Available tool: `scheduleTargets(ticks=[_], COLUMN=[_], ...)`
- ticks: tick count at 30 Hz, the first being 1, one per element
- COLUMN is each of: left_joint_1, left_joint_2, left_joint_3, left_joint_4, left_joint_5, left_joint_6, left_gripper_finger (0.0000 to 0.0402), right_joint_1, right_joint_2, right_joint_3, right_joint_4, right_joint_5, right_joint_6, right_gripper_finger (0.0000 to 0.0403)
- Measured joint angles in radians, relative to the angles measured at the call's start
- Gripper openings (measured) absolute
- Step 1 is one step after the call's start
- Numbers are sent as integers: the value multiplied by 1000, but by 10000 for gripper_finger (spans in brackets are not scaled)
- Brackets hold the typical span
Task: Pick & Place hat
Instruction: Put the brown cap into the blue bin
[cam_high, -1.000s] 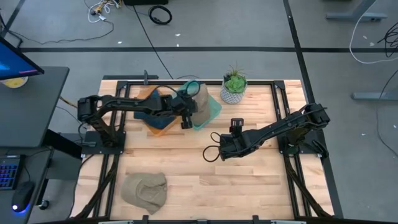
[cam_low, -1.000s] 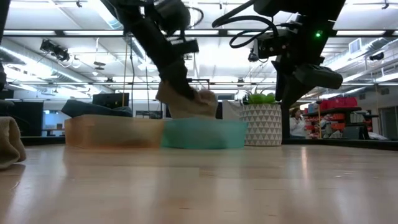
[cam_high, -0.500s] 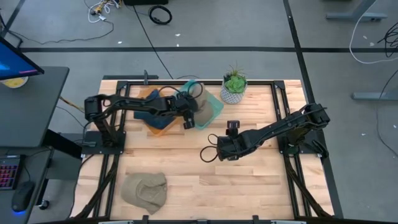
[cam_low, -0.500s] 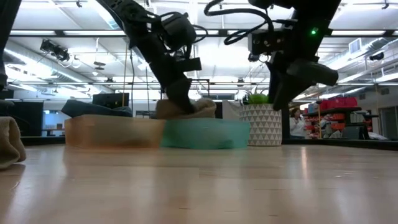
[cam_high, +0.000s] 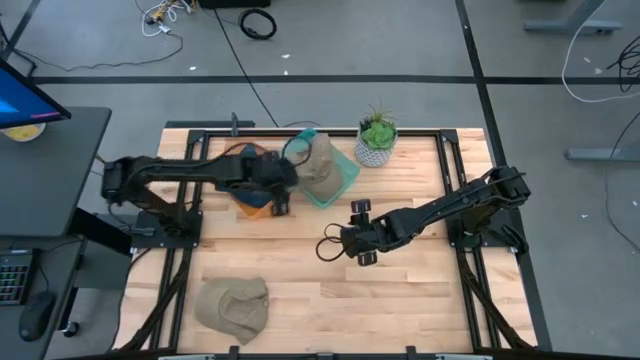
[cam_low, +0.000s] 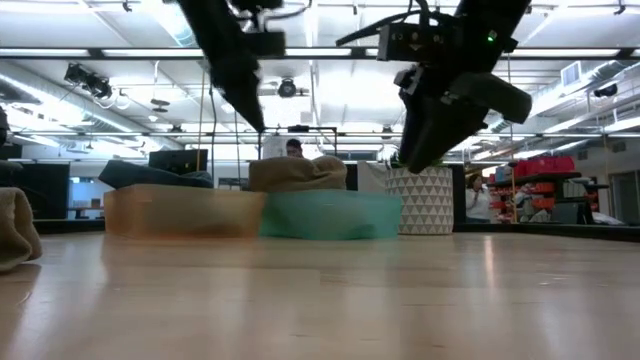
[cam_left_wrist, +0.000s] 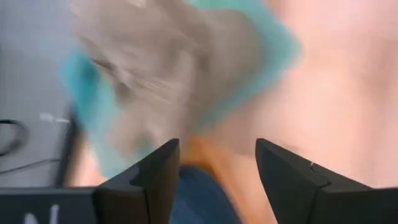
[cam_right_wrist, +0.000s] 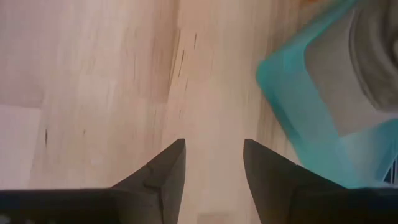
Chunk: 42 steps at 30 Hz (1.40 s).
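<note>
A tan hat (cam_high: 318, 158) lies in the teal bin (cam_high: 340, 178) at the far middle of the table, its crown (cam_low: 298, 172) standing above the rim. My left gripper (cam_high: 281, 202) hangs open above the table, just left of that bin; the left wrist view shows its fingers apart with the hat (cam_left_wrist: 155, 81) beyond them. My right gripper (cam_high: 346, 238) hovers open over bare wood near the table's middle, the teal bin (cam_right_wrist: 311, 118) off to one side of it. A second tan hat (cam_high: 232, 305) rests on the table at the near left.
An orange bin (cam_high: 252, 200) holding a dark blue cloth (cam_high: 240, 180) stands against the teal bin's left side. A potted plant (cam_high: 377, 140) sits to the right of the bins at the far edge. Bare wood lies between the bins and the near hat.
My left gripper has opened and let go of the tan hat, then drawn up and back toward the table's left. The hat has settled down into the teal bin. My right gripper has drifted toward the left and near edge, still open.
</note>
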Motion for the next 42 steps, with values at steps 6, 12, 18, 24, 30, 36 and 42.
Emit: scheduleTargets(ticks=[6,12,18,24,30,36,42], left_joint_1=[-160,-419,-655,-805,-854,-855,-839], left_joint_2=[-81,-87,-63,4,106,222,269], left_joint_3=[2,-63,-151,-171,-171,-171,-169], left_joint_4=[-170,-210,-162,-151,-162,-204,-182], left_joint_5=[253,292,236,212,243,287,287], left_joint_6=[-222,-522,-1017,-1176,-1244,-1246,-1137], left_gripper_finger=[213,196,206,228,240,240,172], right_joint_1=[0,-11,-11,-12,-12,-12,-12], right_joint_2=[0,0,0,0,0,0,0], right_joint_3=[0,0,0,0,0,0,0], right_joint_4=[112,154,159,169,190,208,220], right_joint_5=[-2,-47,-54,-54,-54,-54,-54], right_joint_6=[-76,-135,-152,-174,-203,-221,-220], right_gripper_finger=[167,167,167,167,167,167,167])
